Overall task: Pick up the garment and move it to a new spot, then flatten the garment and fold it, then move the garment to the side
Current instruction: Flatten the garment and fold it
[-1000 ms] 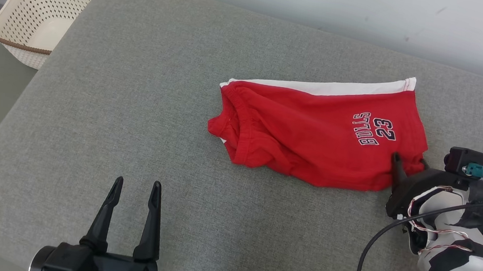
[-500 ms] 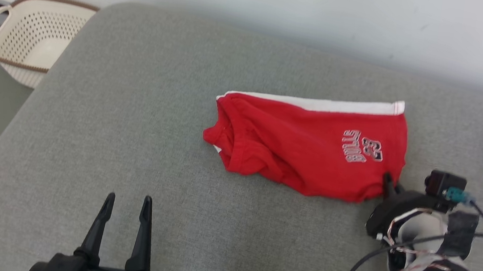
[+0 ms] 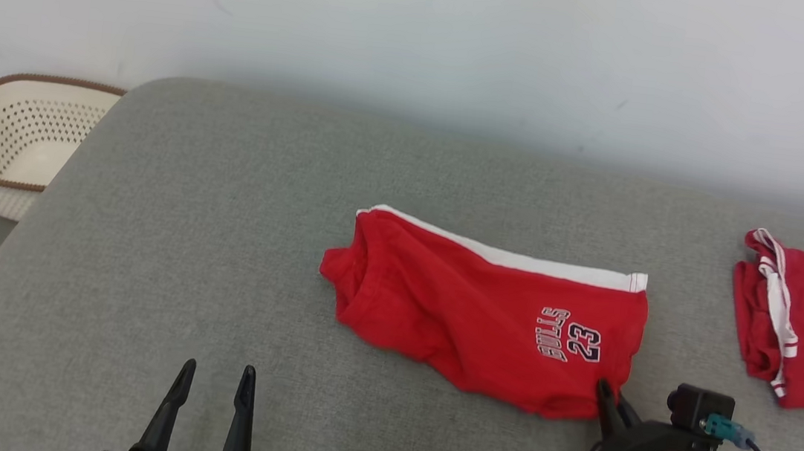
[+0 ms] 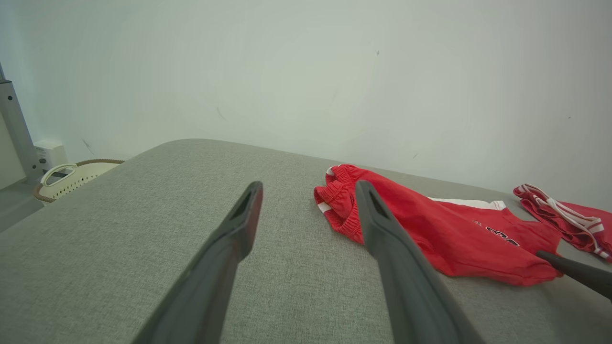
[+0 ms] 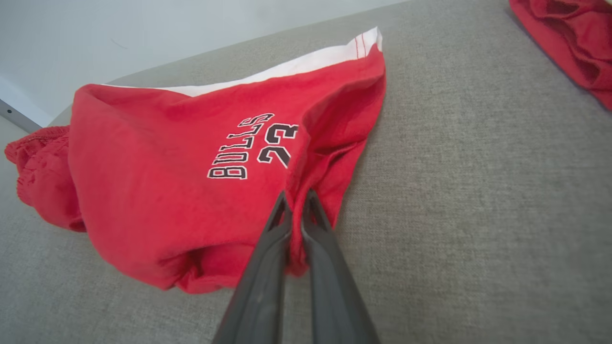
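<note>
Lengthwise, red shorts (image 3: 481,323) run left-right, waistband (image 3: 350,280) leftward; right gripper (image 5: 296,198) pinches them, left gripper (image 3: 218,370) gapes.

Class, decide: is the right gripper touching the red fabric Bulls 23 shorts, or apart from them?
Touching. The right wrist view shows the right gripper pinched shut on a raised fold of the red fabric Bulls 23 shorts.

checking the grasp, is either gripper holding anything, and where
Right gripper pinches the red shorts at a fold near the leg hem; left gripper is open, holding nothing.
</note>
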`<state>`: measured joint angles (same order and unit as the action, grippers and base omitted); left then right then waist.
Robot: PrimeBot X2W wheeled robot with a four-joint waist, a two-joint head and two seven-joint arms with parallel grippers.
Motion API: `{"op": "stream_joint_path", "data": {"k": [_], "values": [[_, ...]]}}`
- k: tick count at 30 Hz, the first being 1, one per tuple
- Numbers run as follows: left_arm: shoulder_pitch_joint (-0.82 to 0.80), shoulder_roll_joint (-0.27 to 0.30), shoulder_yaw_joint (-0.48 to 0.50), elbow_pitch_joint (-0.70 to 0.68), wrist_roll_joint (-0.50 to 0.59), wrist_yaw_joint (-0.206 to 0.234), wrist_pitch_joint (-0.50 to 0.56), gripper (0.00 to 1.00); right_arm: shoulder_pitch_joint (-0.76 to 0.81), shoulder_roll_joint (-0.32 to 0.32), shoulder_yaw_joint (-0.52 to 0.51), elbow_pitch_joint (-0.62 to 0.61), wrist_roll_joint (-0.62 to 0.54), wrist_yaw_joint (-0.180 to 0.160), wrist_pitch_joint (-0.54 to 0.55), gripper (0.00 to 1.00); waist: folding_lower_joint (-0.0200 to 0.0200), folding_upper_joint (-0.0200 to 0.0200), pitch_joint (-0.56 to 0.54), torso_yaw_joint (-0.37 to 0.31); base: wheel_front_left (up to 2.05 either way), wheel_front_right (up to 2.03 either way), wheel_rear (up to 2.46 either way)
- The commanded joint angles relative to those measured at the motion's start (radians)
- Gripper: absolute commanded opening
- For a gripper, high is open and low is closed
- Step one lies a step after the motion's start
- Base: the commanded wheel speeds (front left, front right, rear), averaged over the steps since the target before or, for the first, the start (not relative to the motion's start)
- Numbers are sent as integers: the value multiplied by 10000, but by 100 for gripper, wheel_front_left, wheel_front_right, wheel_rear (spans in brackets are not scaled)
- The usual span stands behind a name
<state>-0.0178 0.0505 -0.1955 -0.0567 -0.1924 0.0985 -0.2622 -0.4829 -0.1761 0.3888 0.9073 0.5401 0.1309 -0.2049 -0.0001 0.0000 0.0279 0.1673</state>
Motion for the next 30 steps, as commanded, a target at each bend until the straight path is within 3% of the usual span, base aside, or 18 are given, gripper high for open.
{"op": "stream_joint_path", "data": {"k": [1, 8, 16, 17, 18, 19, 30], "values": [[163, 8, 48, 49, 61, -28, -41, 100, 285, -121, 91, -204, 99, -2, 23, 0, 1, 0, -289, -282, 0, 0, 0], [405, 7, 81, 54, 97, -73, -41, 100, 1513, -421, 315, -1512, 473, -2, 545, 0, 1, 0, -503, -515, 0, 0, 0], [385, 6, 86, 92, 109, -151, -41, 100, 2310, -734, -126, -2426, 142, -2, 1188, 0, 1, 0, -613, -550, 0, 0, 0], [378, 6, 79, 87, 112, -148, -41, 100, 2357, -706, -227, -2483, 66, -2, 1146, 18, 1, 0, -622, -550, 0, 0, 0], [376, 6, 73, 81, 110, -154, -41, 100, 2383, -670, -317, -2539, -40, -2, 1095, 78, 1, 0, -632, -549, 0, 0, 0], [380, 6, 73, 80, 112, -165, -41, 100, 2411, -643, -395, -2601, -163, -2, 1078, 100, 1, 0, -642, -549, 0, 0, 0], [658, 6, 296, 31, 131, -143, -41, 100, 2964, -373, -1545, -3927, -1567, -2, 152, 100, 1, 0, -780, -924, 0, 0, 0]]}}
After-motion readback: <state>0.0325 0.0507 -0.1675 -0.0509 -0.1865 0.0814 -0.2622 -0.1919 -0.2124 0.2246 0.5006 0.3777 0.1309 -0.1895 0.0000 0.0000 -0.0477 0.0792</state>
